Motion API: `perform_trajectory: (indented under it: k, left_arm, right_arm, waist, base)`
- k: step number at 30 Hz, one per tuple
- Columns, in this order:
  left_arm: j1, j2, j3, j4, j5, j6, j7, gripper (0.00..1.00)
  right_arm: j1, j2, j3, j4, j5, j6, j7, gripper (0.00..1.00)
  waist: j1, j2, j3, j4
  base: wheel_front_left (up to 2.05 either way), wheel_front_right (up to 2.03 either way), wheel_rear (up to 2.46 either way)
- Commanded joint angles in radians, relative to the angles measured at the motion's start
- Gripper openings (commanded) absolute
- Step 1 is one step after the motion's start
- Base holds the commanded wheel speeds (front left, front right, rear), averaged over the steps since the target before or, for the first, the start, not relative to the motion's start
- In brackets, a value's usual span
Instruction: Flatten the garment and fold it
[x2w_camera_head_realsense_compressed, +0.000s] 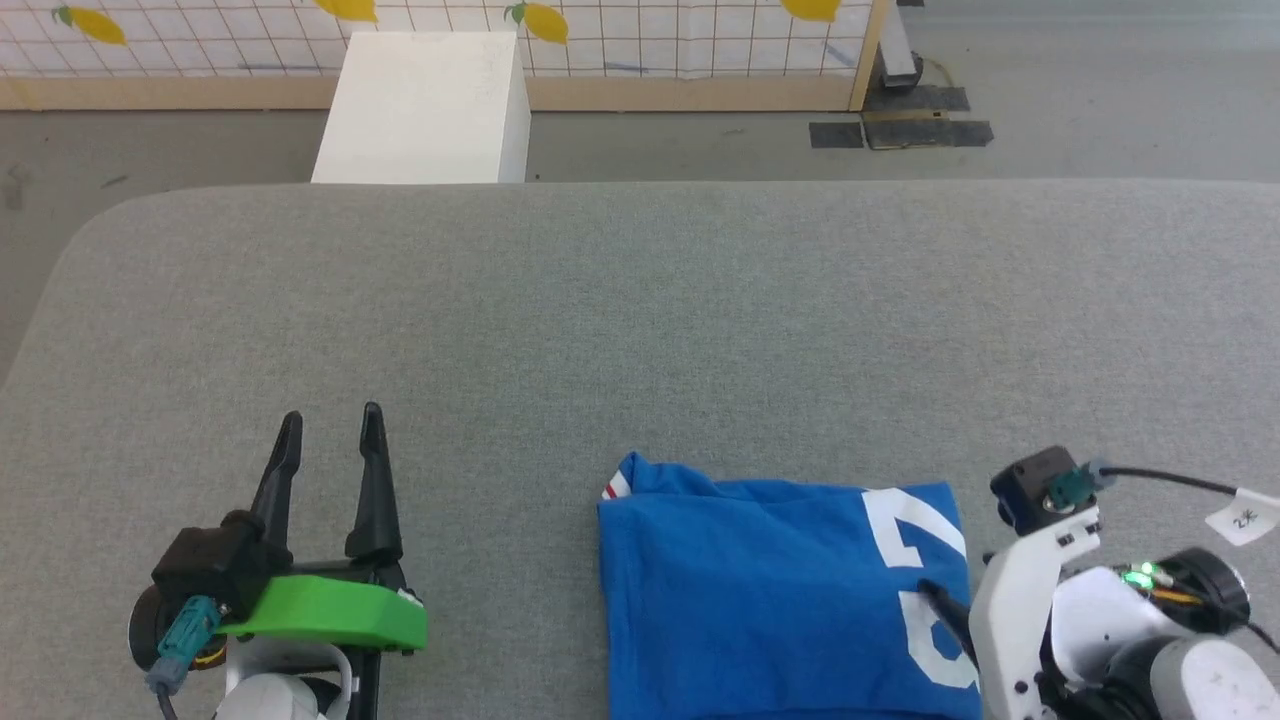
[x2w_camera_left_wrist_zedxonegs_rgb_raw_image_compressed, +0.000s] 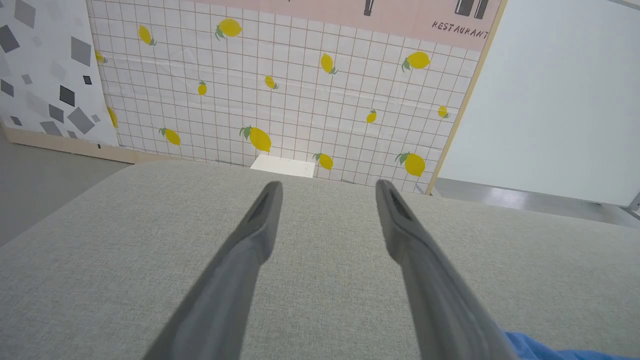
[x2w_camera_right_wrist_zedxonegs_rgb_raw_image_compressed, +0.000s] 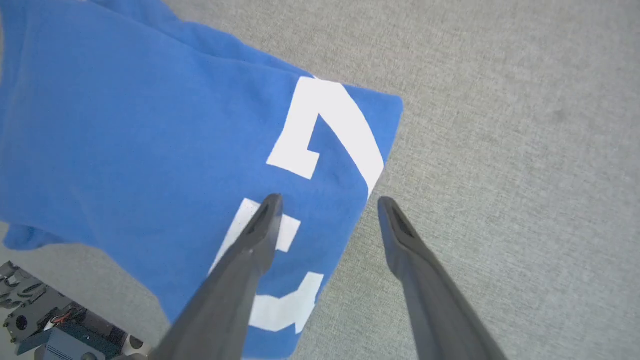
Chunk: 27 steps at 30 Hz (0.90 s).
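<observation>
Garment: we see a royal-blue T-shirt (x2w_camera_head_realsense_compressed: 770, 600) lying folded into a rough rectangle on the gray fabric surface (x2w_camera_head_realsense_compressed: 640, 330), with large white numerals (x2w_camera_right_wrist_zedxonegs_rgb_raw_image_compressed: 330, 125) facing up at the end beneath the right jaws.
Trim: a bit of red-and-white stripe (x2w_camera_head_realsense_compressed: 615, 487) peeks out at the shirt corner farthest from the right jaws.
Right jaws: spread wide and holding nothing. 1 dark finger (x2w_camera_right_wrist_zedxonegs_rgb_raw_image_compressed: 260, 230) is over the white numerals and the other (x2w_camera_right_wrist_zedxonegs_rgb_raw_image_compressed: 400, 240) is over bare surface, so the shirt's edge runs between them. We cannot tell whether the tip touches the cloth.
Left jaws: wide open and empty, fingers (x2w_camera_left_wrist_zedxonegs_rgb_raw_image_compressed: 262, 220) over bare surface. The shirt lies well off to their right.
Background: a white box (x2w_camera_head_realsense_compressed: 425, 105) stands beyond the surface ahead of the left jaws, before a lemon-print wall (x2w_camera_left_wrist_zedxonegs_rgb_raw_image_compressed: 300, 100).
</observation>
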Motion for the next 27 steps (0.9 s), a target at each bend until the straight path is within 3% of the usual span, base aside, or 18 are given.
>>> perform_trajectory:
  k: [1, 11, 12, 13, 14, 17, 21, 27]
  left_arm:
    - [-0.005, -0.003, 0.001, -0.001, 0.009, -0.003, -0.004, 1.0]
    - [-0.005, -0.011, 0.006, 0.0, 0.016, -0.005, -0.004, 1.0]
    - [-0.005, -0.013, 0.007, 0.0, 0.017, -0.005, -0.004, 1.0]
    - [-0.004, -0.014, 0.008, 0.0, 0.017, -0.005, -0.004, 1.0]
    - [-0.004, -0.015, 0.009, 0.0, 0.018, -0.005, -0.004, 1.0]
    - [0.0, -0.015, 0.015, -0.004, 0.02, -0.002, -0.004, 1.0]
    - [0.012, -0.013, 0.031, -0.02, 0.021, 0.002, -0.004, 1.0]
    - [-0.011, -0.028, 0.065, -0.044, 0.023, 0.014, -0.004, 1.0]
  right_arm:
    - [0.015, 0.011, -0.004, 0.012, -0.011, -0.001, 0.007, 1.0]
    - [0.014, 0.032, 0.029, 0.215, -0.037, -0.001, -0.066, 1.0]
    - [0.006, 0.031, 0.032, 0.229, -0.033, -0.001, -0.076, 0.46]
    - [0.0, 0.029, 0.037, 0.237, -0.029, -0.001, -0.086, 0.2]
    - [-0.008, 0.025, 0.045, 0.245, -0.022, -0.001, -0.096, 0.0]
    - [-0.035, 0.009, 0.065, 0.249, 0.0, -0.001, -0.117, 0.0]
    - [-0.092, -0.03, 0.111, 0.232, 0.039, -0.001, -0.116, 0.0]
    - [-0.286, -0.179, 0.255, 0.223, 0.125, -0.001, -0.071, 0.0]
  waist:
    - [0.0, 0.0, 0.006, 0.005]
    - [0.0, 0.0, 0.021, 0.024]
    - [0.0, 0.0, 0.021, 0.024]
    - [0.0, 0.0, 0.021, 0.024]
    - [0.0, 0.0, 0.021, 0.023]
    - [0.0, 0.0, 0.021, 0.008]
    - [0.0, 0.0, 0.031, -0.061]
    - [0.0, 0.0, 0.087, -0.285]
  base:
    - [0.0, 0.0, 0.0]
    - [0.0, 0.0, 0.0]
    - [0.0, 0.0, 0.0]
    - [0.0, 0.0, 0.0]
    - [0.0, 0.0, 0.0]
    - [0.0, 0.0, 0.0]
    - [0.0, 0.0, 0.0]
    - [0.0, 0.0, 0.0]
